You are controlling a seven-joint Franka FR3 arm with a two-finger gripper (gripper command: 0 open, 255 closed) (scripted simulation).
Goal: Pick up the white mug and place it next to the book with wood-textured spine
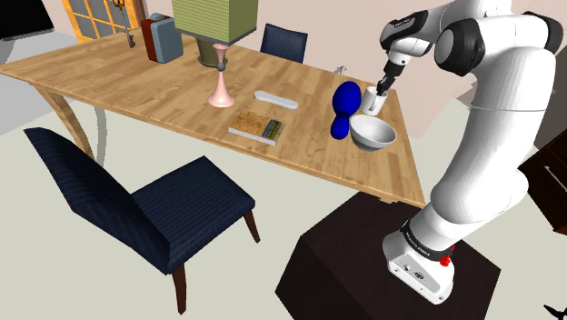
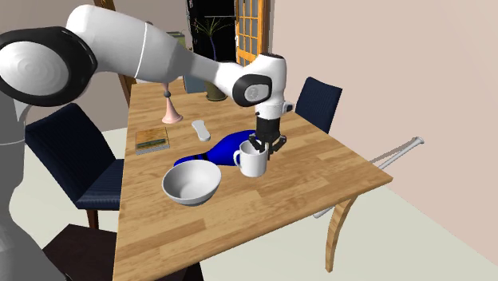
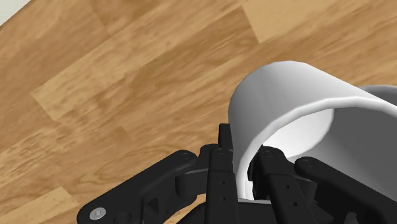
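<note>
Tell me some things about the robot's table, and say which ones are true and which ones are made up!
1. The jaws clasp the rim of the white mug. True.
2. The white bowl sits on top of the book. False: the bowl stands on the table beside the mug, and the book lies apart from it.
3. A blue thing lies close to the mug. True.
4. The mug is already next to the book. False: it is over by the bowl, away from the book.
5. The chairs are red. False: they are dark blue.
</note>
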